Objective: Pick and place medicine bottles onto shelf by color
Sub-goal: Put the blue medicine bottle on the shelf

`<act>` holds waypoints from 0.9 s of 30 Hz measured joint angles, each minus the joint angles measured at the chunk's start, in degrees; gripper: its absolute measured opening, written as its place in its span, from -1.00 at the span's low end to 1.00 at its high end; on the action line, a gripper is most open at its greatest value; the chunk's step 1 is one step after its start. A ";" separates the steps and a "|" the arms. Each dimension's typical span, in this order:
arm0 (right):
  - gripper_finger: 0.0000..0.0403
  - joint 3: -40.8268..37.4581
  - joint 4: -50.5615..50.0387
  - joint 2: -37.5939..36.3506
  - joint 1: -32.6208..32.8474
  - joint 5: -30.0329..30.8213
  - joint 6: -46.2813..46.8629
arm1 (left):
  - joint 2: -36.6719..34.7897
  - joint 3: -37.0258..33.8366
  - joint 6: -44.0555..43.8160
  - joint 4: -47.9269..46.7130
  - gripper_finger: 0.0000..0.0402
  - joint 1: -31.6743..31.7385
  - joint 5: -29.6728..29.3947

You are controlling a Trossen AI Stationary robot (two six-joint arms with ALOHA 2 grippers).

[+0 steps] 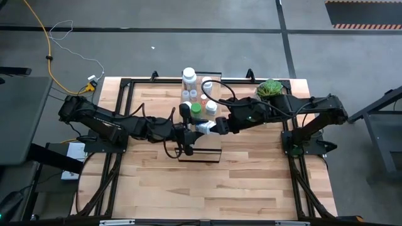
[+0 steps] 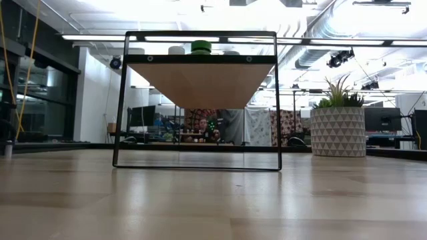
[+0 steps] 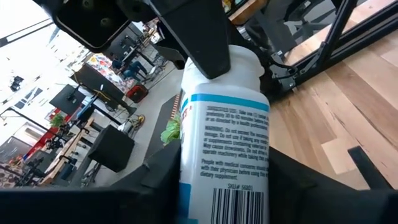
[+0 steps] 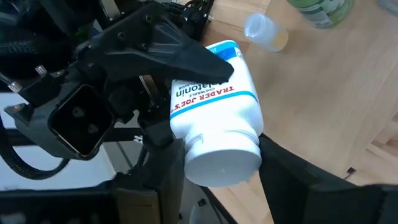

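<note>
A white medicine bottle [image 1: 202,128] with a blue-banded label lies sideways in the air over the near half of the shelf [image 1: 200,147], a pale plank on a thin black frame. My left gripper [image 1: 190,129] comes from the left and my right gripper [image 1: 212,127] from the right. Both are shut on this bottle. Farther back on the shelf stand several bottles: a green one [image 1: 196,110], white ones [image 1: 189,76] and small clear ones [image 1: 204,100]. The low view shows the shelf [image 2: 200,80] end-on, with the green cap [image 2: 201,47] on top. My left gripper [image 3: 224,193] pinches the white bottle's labelled body near its base end [image 3: 239,199] between its two fingers, coming level from the table's left. The bottle is lifted clear and lies sideways. My right gripper [image 4: 224,171] pinches the same bottle at its cap end [image 4: 221,162], one finger [image 4: 165,168] on each side, coming at a slant from the table's right. The cap points at my right wrist camera.
A potted green plant [image 1: 270,88] stands at the table's far right corner, beside the right arm. The striped wooden tabletop [image 1: 207,188] spreads out near of the shelf. Black frame rails [image 1: 119,113] run along both table sides.
</note>
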 joint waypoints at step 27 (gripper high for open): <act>0.00 0.04 -16.27 -8.76 -0.57 6.32 -14.14 | -2.59 -0.07 -21.24 -9.69 -0.27 3.78 9.85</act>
